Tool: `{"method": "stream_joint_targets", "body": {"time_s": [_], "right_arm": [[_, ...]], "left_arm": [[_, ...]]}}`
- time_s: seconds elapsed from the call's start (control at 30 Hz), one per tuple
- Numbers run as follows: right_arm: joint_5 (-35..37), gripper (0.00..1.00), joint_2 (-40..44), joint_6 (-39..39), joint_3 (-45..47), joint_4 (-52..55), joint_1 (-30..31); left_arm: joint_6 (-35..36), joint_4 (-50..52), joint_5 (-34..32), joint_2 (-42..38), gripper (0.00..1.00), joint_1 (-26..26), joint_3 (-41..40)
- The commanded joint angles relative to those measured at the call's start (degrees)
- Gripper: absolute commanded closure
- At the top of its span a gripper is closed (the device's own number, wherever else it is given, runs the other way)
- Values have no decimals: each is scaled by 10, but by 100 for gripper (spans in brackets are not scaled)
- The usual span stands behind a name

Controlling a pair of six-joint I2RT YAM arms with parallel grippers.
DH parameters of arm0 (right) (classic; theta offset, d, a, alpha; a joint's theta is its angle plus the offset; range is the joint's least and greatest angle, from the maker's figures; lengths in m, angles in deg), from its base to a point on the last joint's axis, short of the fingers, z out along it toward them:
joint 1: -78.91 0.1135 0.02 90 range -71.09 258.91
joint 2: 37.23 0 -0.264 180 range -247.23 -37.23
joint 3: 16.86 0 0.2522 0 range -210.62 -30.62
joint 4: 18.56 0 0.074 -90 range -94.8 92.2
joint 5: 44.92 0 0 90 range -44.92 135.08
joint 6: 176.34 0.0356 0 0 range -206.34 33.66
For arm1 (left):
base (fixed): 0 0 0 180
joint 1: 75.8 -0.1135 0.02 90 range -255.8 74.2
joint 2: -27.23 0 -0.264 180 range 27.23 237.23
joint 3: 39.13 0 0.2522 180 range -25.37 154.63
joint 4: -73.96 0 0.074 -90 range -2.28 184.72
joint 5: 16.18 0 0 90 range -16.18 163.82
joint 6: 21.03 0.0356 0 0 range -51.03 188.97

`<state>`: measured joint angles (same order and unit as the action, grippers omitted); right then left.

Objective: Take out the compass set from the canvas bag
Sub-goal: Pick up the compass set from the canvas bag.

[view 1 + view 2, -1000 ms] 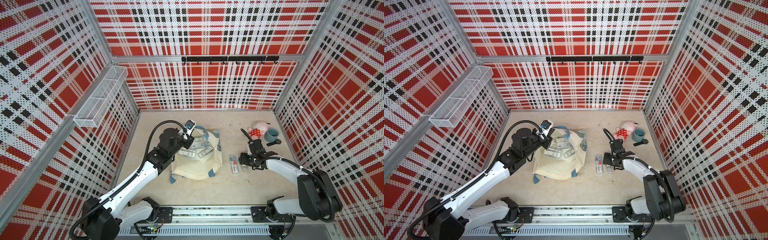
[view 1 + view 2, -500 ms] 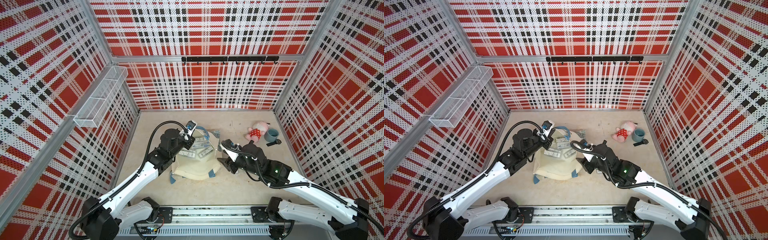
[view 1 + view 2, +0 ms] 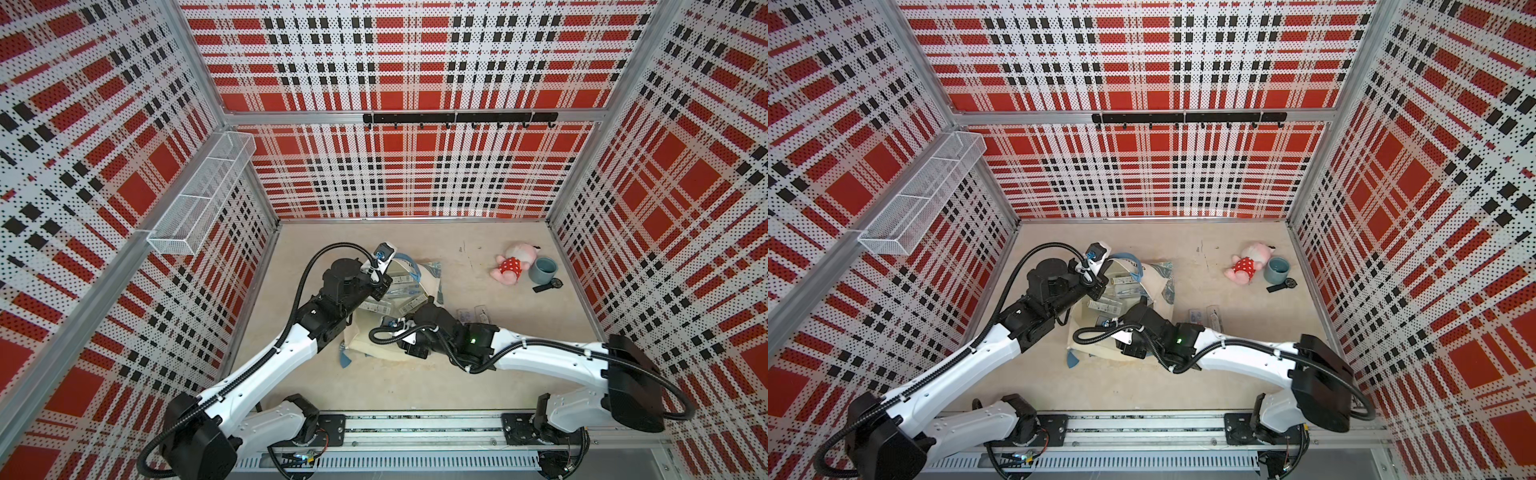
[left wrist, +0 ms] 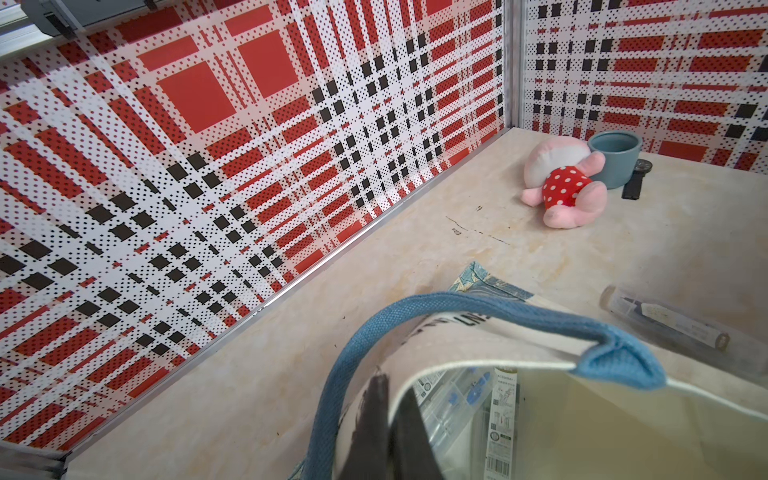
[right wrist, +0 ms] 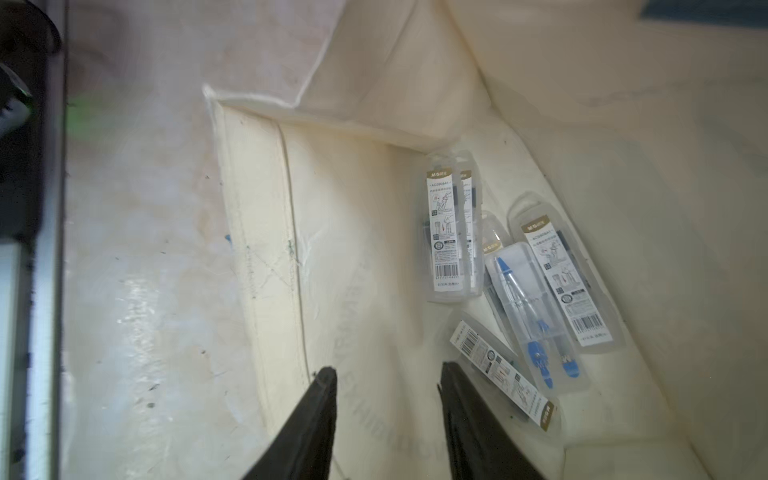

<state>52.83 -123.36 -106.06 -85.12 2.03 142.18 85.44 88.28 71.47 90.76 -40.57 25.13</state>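
The bag [image 3: 368, 338] is lying on the table [image 3: 415, 386] between the 2 arms, with its mouth propped open. It is cream woven canvas, slack and creased, with a blue webbing handle [image 4: 498, 307]. The left gripper [image 4: 392, 386] is clenching the bag's hemmed rim, its dark tapered fingers [image 4: 374, 419] pressing the cloth from both sides. The right gripper [image 5: 386, 368] is hovering inside the mouth, released, its black wedge-shaped fingers [image 5: 307, 424] standing apart.

Only the right wrist view is showing the bag's interior clearly. Several compass sets [image 5: 536, 316] are lying in a loose heap on the inner wall. Each is a flat, clear plastic case with rounded corners and a white printed label, and 1 is showing a blue compass. The nearest set is lying well beyond the fingertips.

Both top views are showing 2 loose cases [image 3: 482, 312] on the table near the bag. The left wrist view is showing only 1 of them, plus a pink plush [image 4: 561, 187] in red dotted cloth lying against a smooth grey-blue cup [image 4: 615, 158].
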Motion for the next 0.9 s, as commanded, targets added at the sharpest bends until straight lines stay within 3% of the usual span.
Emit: {"method": "stream_joint_targets", "body": {"time_s": [0.0, 0.33, 0.87], "right_arm": [[11, 56, -41, -49, -21, -57, -17], [21, 51, -175, -48, -87, -116, -40], [21, 36, -287, -52, -123, -216, -70]], "left_arm": [[-7, -53, 4, -16, 100, 11, 22], [-9, -51, 8, -30, 100, 20, 17], [-9, -52, 16, -39, 100, 24, 5]]}}
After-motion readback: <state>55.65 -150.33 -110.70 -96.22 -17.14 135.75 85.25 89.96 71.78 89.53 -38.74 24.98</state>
